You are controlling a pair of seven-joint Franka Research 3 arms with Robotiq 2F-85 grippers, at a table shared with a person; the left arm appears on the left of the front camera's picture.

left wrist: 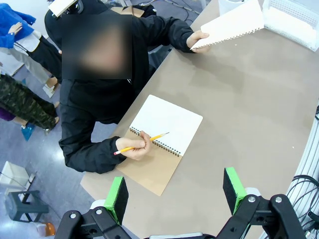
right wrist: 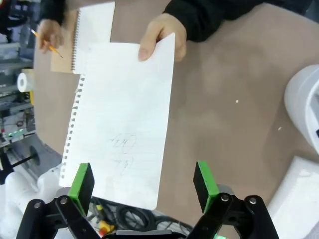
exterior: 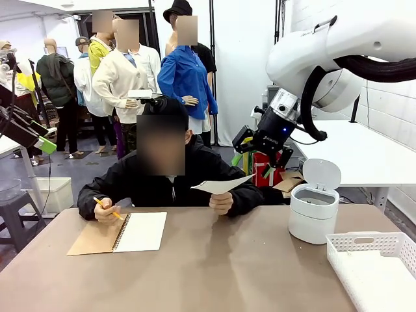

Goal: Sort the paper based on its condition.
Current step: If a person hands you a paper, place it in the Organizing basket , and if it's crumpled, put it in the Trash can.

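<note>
Desk point(exterior: 214, 273): brown, shared with the person sitting at the far side; most of the near half is bare.
Person point(exterior: 162, 185): dark jacket, one hand on the notebook, the other lifted over the middle of the desk.
Basket point(exterior: 364, 244): white, latticed, at the near right corner; white paper lies in it.
Bin point(exterior: 313, 214): small and white, on the right, just beyond the basket, lid tipped up; I cannot tell what is inside.
Notebook point(exterior: 140, 232): spiral-bound, lying open on the left in front of the person, blank page up, brown cover folded out.
Paper point(right wrist: 124, 129): a smooth, flat lined sheet with a torn spiral edge and a faint scribble, held above the desk in the person's hand point(exterior: 221, 203), offered toward the right side.
Right gripper point(right wrist: 143, 179): raised above the desk to the left of the bin, jaws spread wide with nothing in them, pointing down at the offered sheet but apart from it.
Left gripper point(left wrist: 175, 191): high above the near left of the desk, jaws wide apart, nothing between them.
Pencil point(left wrist: 144, 142): yellow, in the hand resting on the notebook.
Progress: by my reading, the offered sheet is not sorted yet; it has to be taken from the hand and then placed, likely in the basket since it is uncrumpled.
</note>
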